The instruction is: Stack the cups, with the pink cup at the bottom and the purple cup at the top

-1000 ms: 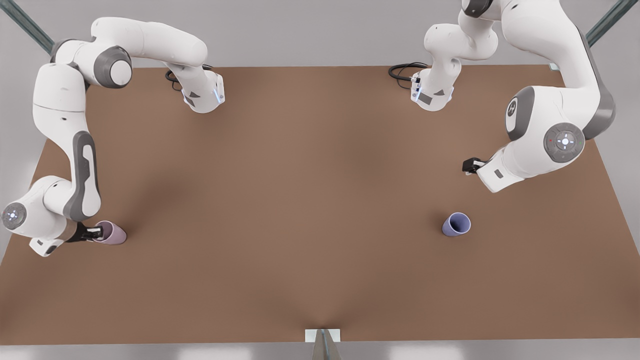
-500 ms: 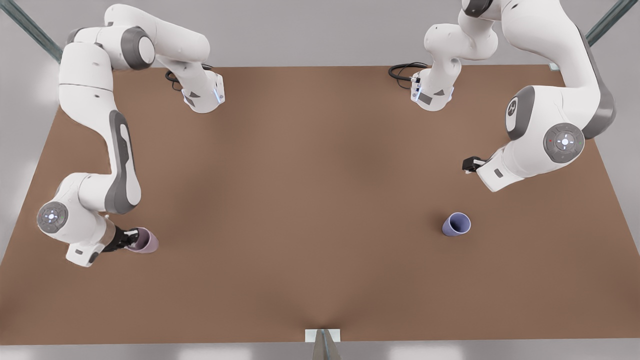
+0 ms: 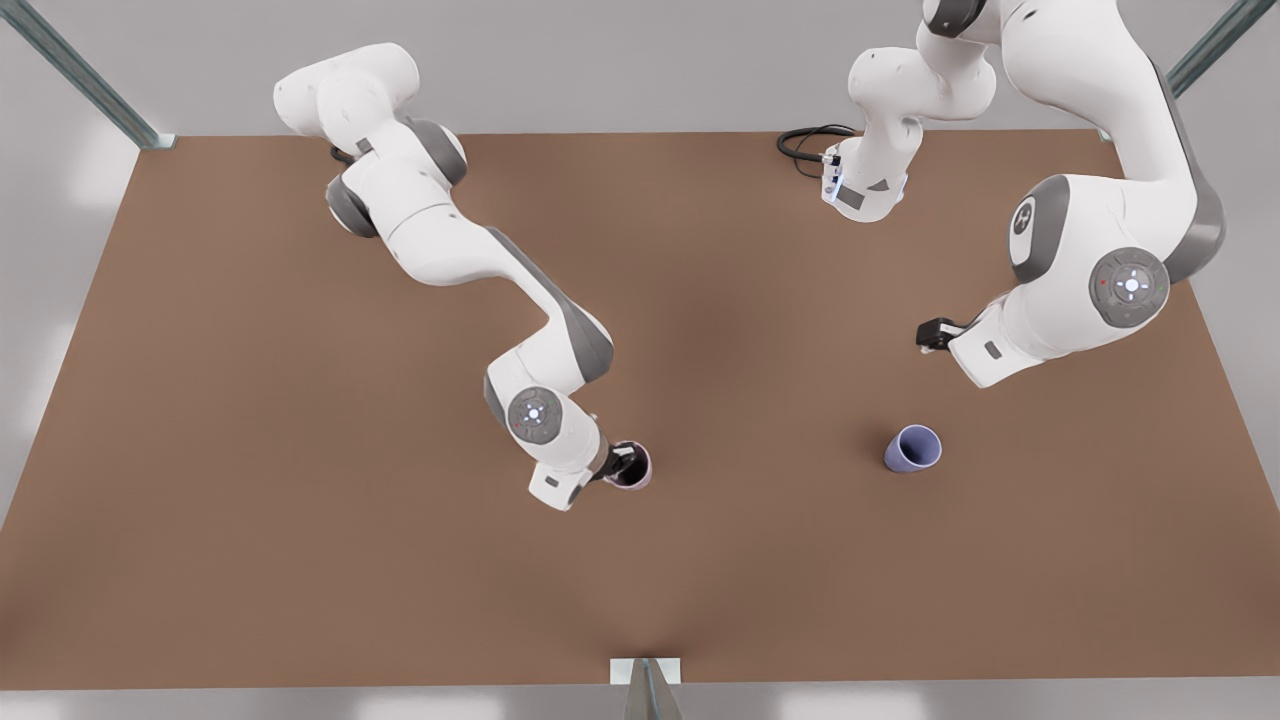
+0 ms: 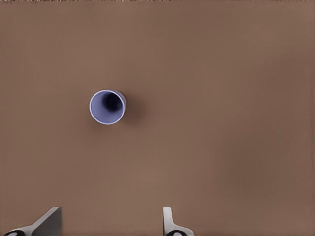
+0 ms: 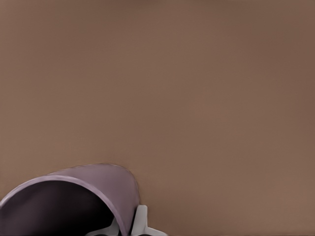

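So the pink cup (image 3: 633,467) is sitting in my right gripper (image 3: 618,464), a bit toward 6 o'clock from the middle of the desk (image 3: 300,560) in the front view. The gripper is pinching the cup's wall at the rim: in the right wrist view one light finger (image 5: 140,222) sits against the outside of the pink cup (image 5: 81,201), and I can look straight into its dark inside. I can't tell from these shots whether the cup is touching the desk or hanging just above it.

The purple cup (image 3: 912,448) is off toward 3 o'clock from the pink one, well apart from it, standing alone on the desk with its mouth up. Nothing is touching it. In the left wrist view it's a lavender ring with a darker blue inside (image 4: 107,106), and it sits well beyond the gripper's fingertips.

My left gripper (image 3: 936,334) is waiting roughly toward 12 o'clock from the purple cup in the front view, clear of it, on the arm that comes in from the front view's right. In the left wrist view its fingertips (image 4: 168,222) are spread wide with bare desk between them, gripping nothing.

The right arm reaches in from the far side at the front view's left and bends down to the pink cup. A black cable (image 3: 805,143) loops on the desk by the left arm's base at the far edge.
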Controlling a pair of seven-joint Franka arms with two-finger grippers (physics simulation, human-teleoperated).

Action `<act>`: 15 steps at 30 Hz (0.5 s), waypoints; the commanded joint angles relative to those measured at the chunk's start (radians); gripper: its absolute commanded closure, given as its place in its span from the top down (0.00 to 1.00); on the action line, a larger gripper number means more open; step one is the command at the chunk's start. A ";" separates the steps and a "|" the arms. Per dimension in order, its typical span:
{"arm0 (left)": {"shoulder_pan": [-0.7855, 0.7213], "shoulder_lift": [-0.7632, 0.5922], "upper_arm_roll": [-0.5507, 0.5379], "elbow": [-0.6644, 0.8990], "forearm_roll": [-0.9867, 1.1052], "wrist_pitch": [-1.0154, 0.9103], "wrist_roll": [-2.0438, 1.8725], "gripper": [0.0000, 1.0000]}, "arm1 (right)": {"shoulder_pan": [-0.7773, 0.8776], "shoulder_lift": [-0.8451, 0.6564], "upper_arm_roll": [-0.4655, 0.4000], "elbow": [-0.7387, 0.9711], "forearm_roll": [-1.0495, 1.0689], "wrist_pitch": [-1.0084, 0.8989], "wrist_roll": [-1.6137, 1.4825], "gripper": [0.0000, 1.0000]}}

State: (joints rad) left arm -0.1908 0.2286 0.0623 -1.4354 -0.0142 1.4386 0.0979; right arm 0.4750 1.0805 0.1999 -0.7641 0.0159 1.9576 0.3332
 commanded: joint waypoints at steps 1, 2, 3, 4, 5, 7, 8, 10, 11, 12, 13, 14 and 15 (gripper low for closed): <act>0.001 0.000 0.002 0.000 0.005 0.005 -0.012 1.00 | 0.004 0.021 -0.004 0.005 -0.024 0.061 0.871 0.21; 0.001 0.005 0.002 0.000 0.005 0.006 -0.015 1.00 | 0.014 0.021 -0.007 0.000 -0.059 0.057 0.871 0.21; 0.001 0.005 0.004 -0.002 0.005 0.006 -0.015 1.00 | 0.042 0.027 -0.023 0.000 -0.103 0.063 0.869 0.21; 0.001 0.005 0.005 -0.003 0.005 0.006 -0.011 1.00 | 0.045 0.044 -0.028 0.002 -0.106 0.063 0.863 0.21; 0.004 0.005 0.005 -0.002 0.005 0.005 -0.014 1.00 | 0.045 0.045 -0.030 0.002 -0.106 0.064 0.862 0.21; 0.004 0.012 0.004 0.000 0.000 0.006 -0.017 1.00 | 0.045 0.047 -0.025 0.000 -0.106 0.063 0.862 0.23; 0.004 0.012 0.004 -0.002 0.002 0.006 -0.017 1.00 | 0.045 0.047 -0.023 0.000 -0.106 0.063 0.863 0.31; 0.002 0.017 0.001 -0.002 0.003 0.006 -0.026 1.00 | 0.045 0.048 -0.023 0.000 -0.105 0.063 0.862 1.00; 0.002 0.018 -0.001 -0.002 0.000 0.006 -0.030 1.00 | 0.045 0.048 -0.022 -0.001 -0.105 0.061 0.862 1.00; 0.008 0.018 0.005 -0.002 0.007 0.009 -0.015 1.00 | 0.045 0.048 -0.022 -0.001 -0.105 0.061 0.862 1.00; 0.010 0.025 0.005 -0.002 0.007 0.023 -0.017 1.00 | 0.045 0.048 -0.022 -0.001 -0.105 0.063 0.862 1.00; 0.010 0.025 0.005 -0.002 0.007 0.023 -0.015 1.00 | 0.045 0.048 -0.020 -0.001 -0.105 0.069 0.862 1.00; 0.011 0.026 0.007 -0.002 0.007 0.025 -0.015 1.00 | 0.045 0.048 -0.020 -0.001 -0.105 0.070 0.862 1.00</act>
State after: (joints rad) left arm -0.1804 0.2545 0.0683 -1.4378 -0.0091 1.4528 0.0883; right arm 0.5200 1.1309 0.1790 -0.7660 -0.0875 2.0166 0.8211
